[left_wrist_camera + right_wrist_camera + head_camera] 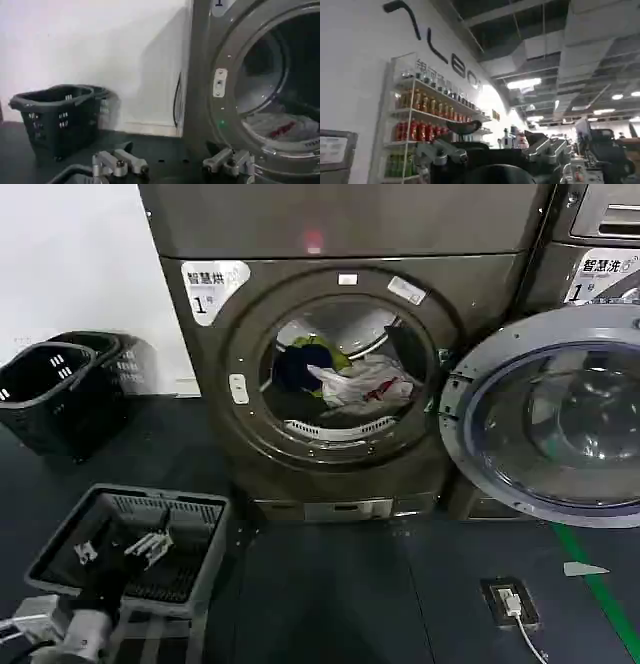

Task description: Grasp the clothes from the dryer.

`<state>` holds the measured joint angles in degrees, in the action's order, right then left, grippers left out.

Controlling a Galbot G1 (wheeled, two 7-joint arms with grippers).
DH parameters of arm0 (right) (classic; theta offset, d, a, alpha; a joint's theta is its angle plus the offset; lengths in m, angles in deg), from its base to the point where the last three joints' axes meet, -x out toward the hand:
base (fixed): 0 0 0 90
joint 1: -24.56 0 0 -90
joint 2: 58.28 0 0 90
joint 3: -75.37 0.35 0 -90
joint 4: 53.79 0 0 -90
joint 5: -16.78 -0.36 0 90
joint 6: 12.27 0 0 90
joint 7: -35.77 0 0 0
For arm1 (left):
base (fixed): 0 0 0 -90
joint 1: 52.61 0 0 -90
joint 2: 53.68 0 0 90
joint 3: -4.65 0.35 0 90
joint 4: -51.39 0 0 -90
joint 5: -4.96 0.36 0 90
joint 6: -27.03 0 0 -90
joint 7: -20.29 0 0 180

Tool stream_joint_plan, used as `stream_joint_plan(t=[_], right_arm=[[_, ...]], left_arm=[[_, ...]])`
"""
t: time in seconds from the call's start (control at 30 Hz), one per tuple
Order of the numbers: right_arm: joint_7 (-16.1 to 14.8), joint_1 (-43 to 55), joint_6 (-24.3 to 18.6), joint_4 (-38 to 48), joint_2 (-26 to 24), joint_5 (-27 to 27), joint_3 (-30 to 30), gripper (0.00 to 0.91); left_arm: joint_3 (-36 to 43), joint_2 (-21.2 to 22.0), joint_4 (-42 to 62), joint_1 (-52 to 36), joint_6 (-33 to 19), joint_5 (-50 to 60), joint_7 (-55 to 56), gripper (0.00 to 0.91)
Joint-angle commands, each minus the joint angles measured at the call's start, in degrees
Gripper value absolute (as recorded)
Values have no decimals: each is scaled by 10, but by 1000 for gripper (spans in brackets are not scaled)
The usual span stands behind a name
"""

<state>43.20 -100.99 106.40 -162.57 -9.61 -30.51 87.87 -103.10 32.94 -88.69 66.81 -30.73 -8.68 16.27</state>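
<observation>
dryer: bronze-grey front-loader, label 1 at upper left of the port, door swung wide to the robot's right, port unobstructed.

clothes: heaped low in the drum. White piece with red marks sits frontmost, right of centre; navy piece behind and to its left; yellow-green peeking over the navy. In the left wrist view the white piece lies just inside the port rim.

left gripper: low at the near left, over a grey basket on the floor; fingers spread apart, nothing between them.

right gripper: raised and pointed up toward ceiling and shelves, away from the dryer; jaws apart, empty.

key relation: clothes lie ahead, higher, and to the right of the left gripper, well apart. Left arm judged nearer and already facing the port.

pile axis: roughly side to side across the drum floor.

next move, judged: lift and reach forward-right through the port, white piece first.
</observation>
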Motion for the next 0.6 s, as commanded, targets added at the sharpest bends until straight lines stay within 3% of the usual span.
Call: stream_joint_plan(t=[0.03,0.6], right_arm=[[-19,-1,-11,-3,2,-11,1,907],[-21,-5,-15,-7,10,-22,13,907]], left_arm=[[-5,-5,-13,1,2,-10,-1,907],[-9,3,-27,1,4,-14,-10,907]])
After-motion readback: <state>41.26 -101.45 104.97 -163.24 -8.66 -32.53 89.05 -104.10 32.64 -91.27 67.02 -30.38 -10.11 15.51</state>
